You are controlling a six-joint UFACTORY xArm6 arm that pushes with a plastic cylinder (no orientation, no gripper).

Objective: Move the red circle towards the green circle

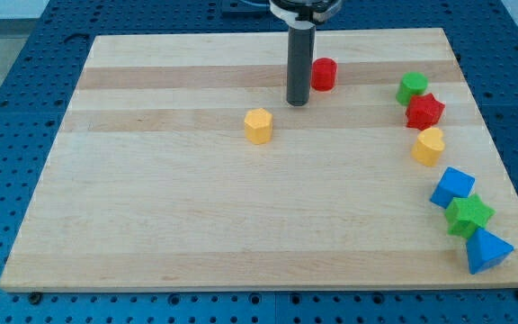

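The red circle [324, 73] stands near the view's top, a little right of centre. The green circle [411, 87] stands further to the view's right, near the board's right edge. My tip [297, 102] rests on the board just left of and slightly below the red circle, close to it; I cannot tell if it touches. The rod rises straight up from there to the view's top.
A red star [424, 111] sits just below the green circle, then a yellow block [428, 146], a blue cube [453, 187], a green star [468, 215] and a blue triangle [486, 251] down the right edge. A yellow hexagon [258, 126] sits left of my tip on the wooden board [151, 207].
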